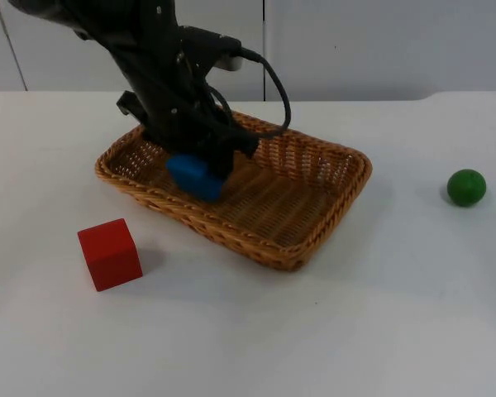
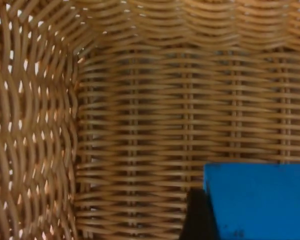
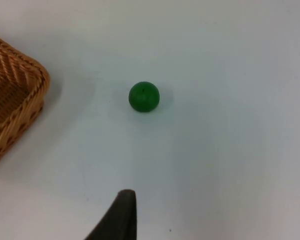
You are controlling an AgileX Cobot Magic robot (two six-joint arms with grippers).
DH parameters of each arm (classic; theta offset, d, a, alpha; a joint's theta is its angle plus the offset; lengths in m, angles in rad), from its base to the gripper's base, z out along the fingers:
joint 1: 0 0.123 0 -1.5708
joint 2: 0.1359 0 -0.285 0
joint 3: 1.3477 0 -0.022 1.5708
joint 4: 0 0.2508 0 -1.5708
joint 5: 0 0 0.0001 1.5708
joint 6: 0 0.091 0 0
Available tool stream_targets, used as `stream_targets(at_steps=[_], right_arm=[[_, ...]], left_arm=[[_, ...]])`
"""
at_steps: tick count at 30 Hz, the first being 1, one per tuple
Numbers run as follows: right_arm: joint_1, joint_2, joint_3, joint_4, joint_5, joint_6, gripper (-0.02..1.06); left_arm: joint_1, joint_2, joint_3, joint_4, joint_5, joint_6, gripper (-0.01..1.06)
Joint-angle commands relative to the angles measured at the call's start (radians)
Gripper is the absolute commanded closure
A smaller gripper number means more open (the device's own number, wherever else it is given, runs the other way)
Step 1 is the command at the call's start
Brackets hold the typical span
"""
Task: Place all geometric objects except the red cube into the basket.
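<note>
- Blue first: the blue block [image 1: 195, 175] is between the opening fingers of my left gripper [image 1: 200, 169], low over the left end of the wicker basket [image 1: 331, 217] and inside its rim. I judge it sits there so that letting go drops it straight onto the weave rather than the table.
- From the left wrist camera I see the block [image 2: 260, 200] close above the basket floor [image 2: 155, 120], with a black fingertip [image 2: 196, 215] at its side. The fingers are opening to let it go.
- The green ball [image 1: 466, 187] is out on the white table [image 1: 314, 347], well apart from the basket on the right. It belongs in the basket and is not there yet.
- My right wrist camera looks down on that ball [image 3: 144, 96] with the basket's corner [image 3: 20, 95] off to one side. The right arm waits above it, I judge so that it takes the ball next. I can see one dark fingertip [image 3: 121, 215] and that gripper stands open.
- The red cube [image 1: 109, 253] rests on the table just beside the basket's near-left wall. The task says it stays out, so I leave it.
- My reading: the block's release comes first, then the ball.
</note>
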Motion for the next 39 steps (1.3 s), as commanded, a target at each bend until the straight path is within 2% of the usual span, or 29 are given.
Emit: stream_targets(at_steps=[1, 4, 7, 16, 20, 27, 34, 38, 39], right_arm=[[-0.006, 0.001, -0.004, 0.0, -0.012, -0.011, -0.01], [-0.006, 0.001, -0.004, 0.0, -0.016, -0.011, -0.01], [-0.006, 0.001, -0.004, 0.0, -0.017, -0.011, -0.01], [-0.006, 0.001, -0.004, 0.0, -0.017, -0.011, -0.01], [-0.006, 0.001, -0.004, 0.0, -0.015, -0.011, -0.01], [-0.006, 0.001, -0.004, 0.0, -0.007, -0.011, -0.01], [-0.006, 0.001, -0.004, 0.0, -0.007, -0.011, -0.01], [-0.006, 0.001, -0.004, 0.0, -0.003, -0.011, -0.01], [-0.006, 0.001, -0.004, 0.0, -0.003, -0.011, -0.01]], left_arm=[[-0.002, -0.004, -0.008, -0.025, -0.014, 0.001, 0.37], [-0.002, -0.008, -0.008, -0.055, -0.004, 0.001, 0.16], [-0.002, -0.02, -0.008, -0.073, 0.012, 0.001, 0.11], [-0.002, -0.174, -0.008, -0.092, 0.138, 0.003, 0.1], [-0.002, -0.292, -0.002, -0.096, 0.233, 0.003, 0.1], [0.001, -0.364, 0.052, -0.096, 0.289, 0.0, 0.1], [0.001, -0.461, 0.206, -0.088, 0.249, -0.015, 0.1], [0.033, -0.564, 0.347, -0.083, 0.199, -0.043, 0.1], [0.033, -0.564, 0.347, -0.083, 0.199, -0.043, 0.1]])
